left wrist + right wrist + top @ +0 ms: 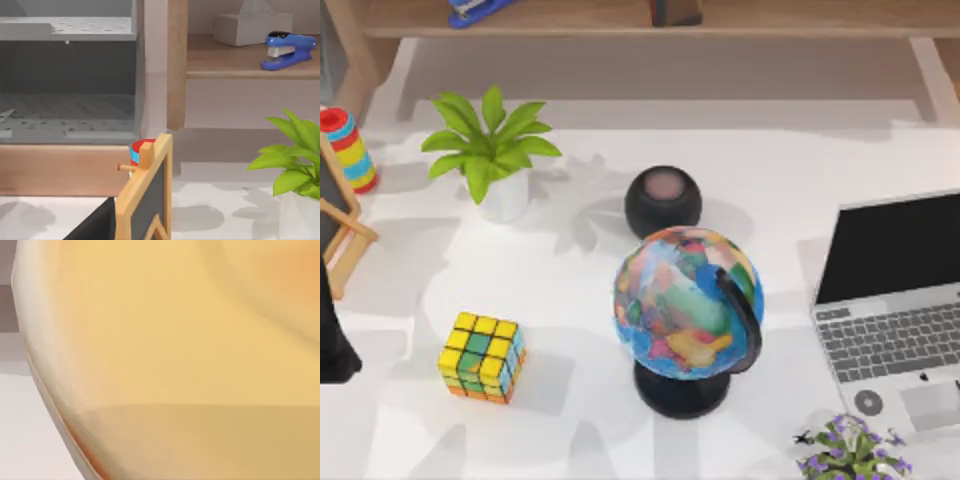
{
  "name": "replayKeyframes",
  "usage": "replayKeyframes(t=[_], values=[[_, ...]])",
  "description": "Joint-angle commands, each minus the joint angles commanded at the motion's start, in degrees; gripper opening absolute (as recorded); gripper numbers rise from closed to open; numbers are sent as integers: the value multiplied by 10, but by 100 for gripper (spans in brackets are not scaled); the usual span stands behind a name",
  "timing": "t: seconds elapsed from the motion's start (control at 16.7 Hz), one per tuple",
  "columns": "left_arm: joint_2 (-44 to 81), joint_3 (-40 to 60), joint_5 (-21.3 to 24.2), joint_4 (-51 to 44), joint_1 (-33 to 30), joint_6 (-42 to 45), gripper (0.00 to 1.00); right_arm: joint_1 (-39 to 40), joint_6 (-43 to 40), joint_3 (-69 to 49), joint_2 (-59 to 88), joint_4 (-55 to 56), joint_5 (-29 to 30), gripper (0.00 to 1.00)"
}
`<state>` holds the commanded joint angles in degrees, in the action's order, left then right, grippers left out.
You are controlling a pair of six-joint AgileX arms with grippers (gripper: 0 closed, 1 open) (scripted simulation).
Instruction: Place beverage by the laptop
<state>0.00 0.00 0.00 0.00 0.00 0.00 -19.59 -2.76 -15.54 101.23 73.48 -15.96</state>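
Right pincer: grip state cannot be told; an amber surface (170, 340), probably the beverage, sits close against its wrist camera. Laptop (895, 310): open, at the table's right edge. Advice: set down upright on the bare strip between globe (687, 300) and laptop, off the keys. Surface: white table (570, 270), cluttered. Room: wooden shelf (240, 67), blue stapler (288, 49). Left arm (334, 340): parked at the table's left edge.

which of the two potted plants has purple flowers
The small plant with purple flowers beside the silver-grey laptop; the green leafy plant in the white pot has none.
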Motion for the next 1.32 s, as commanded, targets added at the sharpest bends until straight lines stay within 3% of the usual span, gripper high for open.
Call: replayKeyframes(t=[0.6,1.32], values=[[0,0,0,0,0,0,100,-10,-9,6,-48,-48,-9,0],[0,0,0,0,0,0,100,-51,-51,55,-402,-447,-30,0]])
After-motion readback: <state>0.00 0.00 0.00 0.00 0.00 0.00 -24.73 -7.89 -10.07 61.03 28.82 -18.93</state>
